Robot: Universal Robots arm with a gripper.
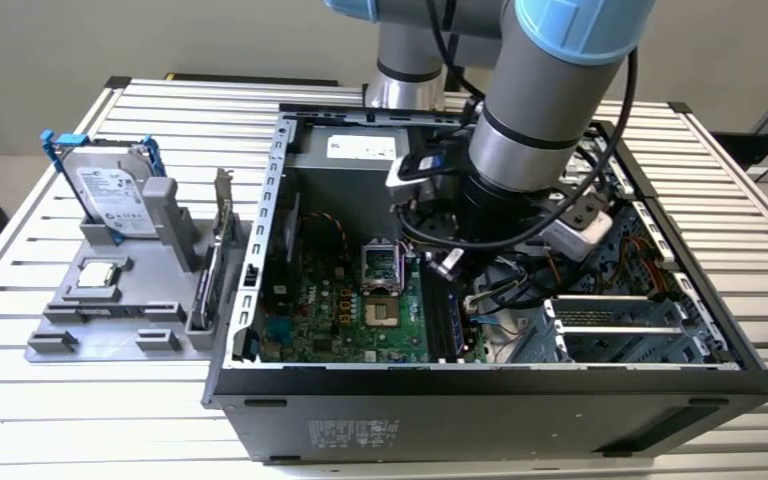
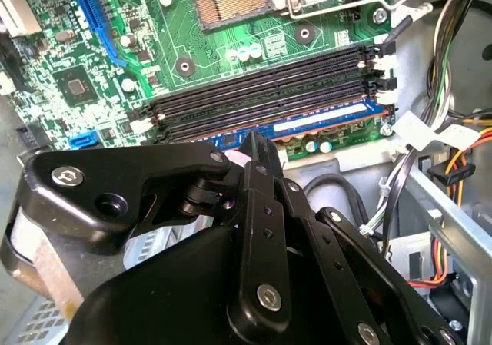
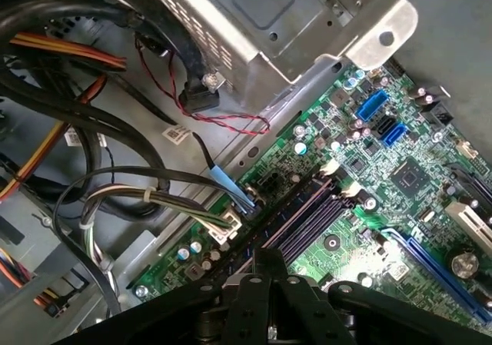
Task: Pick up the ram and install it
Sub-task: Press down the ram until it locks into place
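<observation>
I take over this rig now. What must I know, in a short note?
The tool is inside the computer case, low over the memory slots; its grip cannot be judged.
A blue and white strip lies along the slot nearest the tool; whether it is the ram is unclear.
Done: tool brought to the slots.
Left: seating not confirmed.

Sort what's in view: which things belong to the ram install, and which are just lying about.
Job in hand:
- gripper
- ram, at the slot by the gripper
- memory slots

Lying about:
- hard drive
- expansion card
- grey holder
</observation>
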